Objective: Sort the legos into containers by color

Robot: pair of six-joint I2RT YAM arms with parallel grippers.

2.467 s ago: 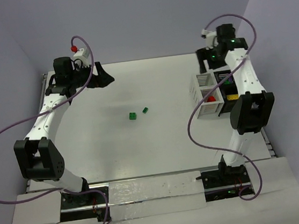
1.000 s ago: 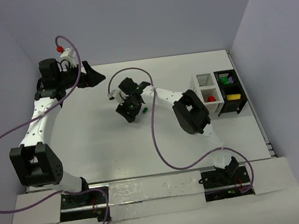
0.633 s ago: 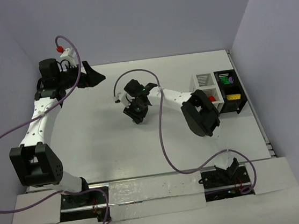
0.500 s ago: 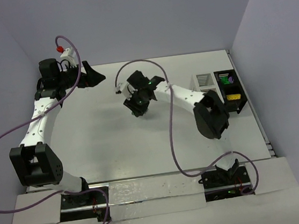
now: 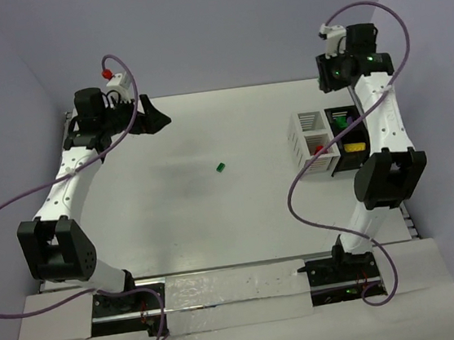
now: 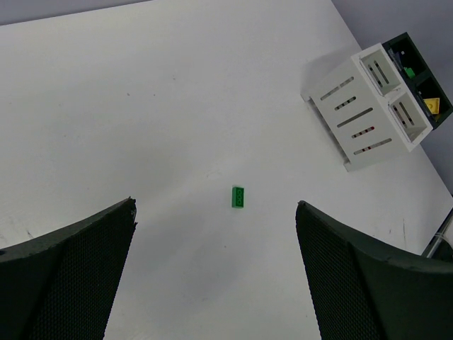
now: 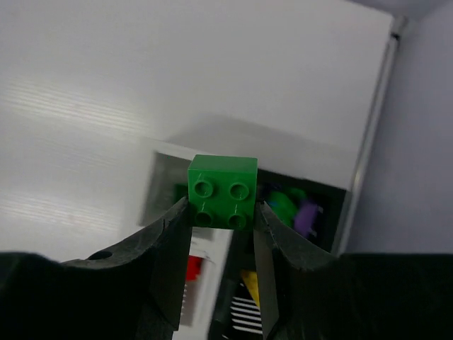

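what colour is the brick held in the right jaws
Green. The four-stud brick shows best in the right wrist view.

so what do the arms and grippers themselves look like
Each arm, left arm and right arm, has white tubular links, bulky black joints and a loose purple cable. A red cap sits by the left wrist; green lights glow on the right wrist. The left gripper has broad dark mesh-textured fingers; the right gripper has smoother dark ones.
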